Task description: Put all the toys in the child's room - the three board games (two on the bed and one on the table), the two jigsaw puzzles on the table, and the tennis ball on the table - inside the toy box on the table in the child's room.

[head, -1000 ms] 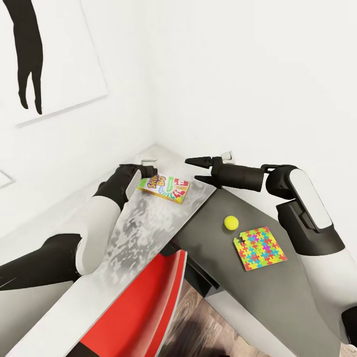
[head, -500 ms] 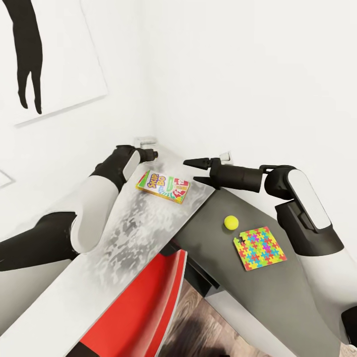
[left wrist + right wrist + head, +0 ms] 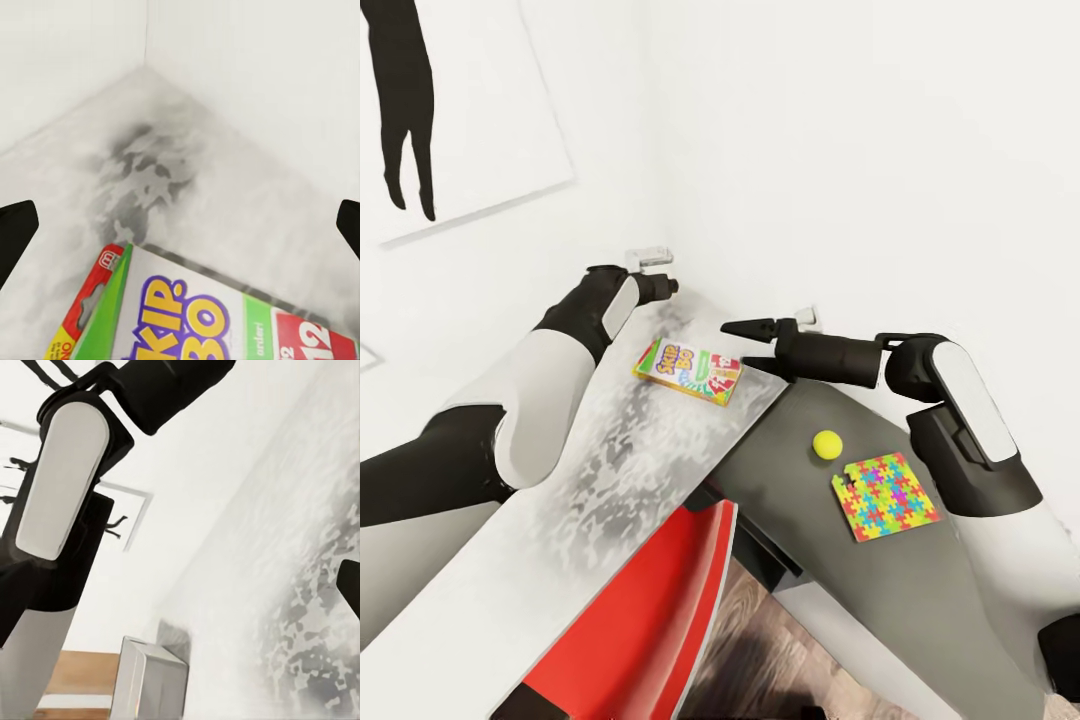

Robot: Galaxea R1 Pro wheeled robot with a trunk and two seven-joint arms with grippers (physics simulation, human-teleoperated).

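A Skip-Bo board game box [image 3: 688, 371] lies flat on the mottled grey-white bed [image 3: 610, 480]; its far edge also shows in the left wrist view [image 3: 187, 315]. My left gripper [image 3: 664, 287] hovers above and behind the box, close to the wall corner, open with nothing between its fingers [image 3: 16, 231]. My right gripper [image 3: 745, 344] is open and empty just right of the box, at the bed's edge. On the dark grey table [image 3: 880, 610] rest a yellow tennis ball [image 3: 826, 444] and a colourful jigsaw puzzle [image 3: 884, 497].
White walls meet in a corner right behind the bed. A red chair [image 3: 650, 620] stands between bed and table, over the wooden floor [image 3: 760, 660]. A black-and-white picture [image 3: 460, 100] hangs at the upper left. A grey box-like piece of furniture [image 3: 150, 679] appears in the right wrist view.
My left gripper has risen off the left end of the game box and moved back toward the wall. The box stays put. The right gripper has drifted slightly left.
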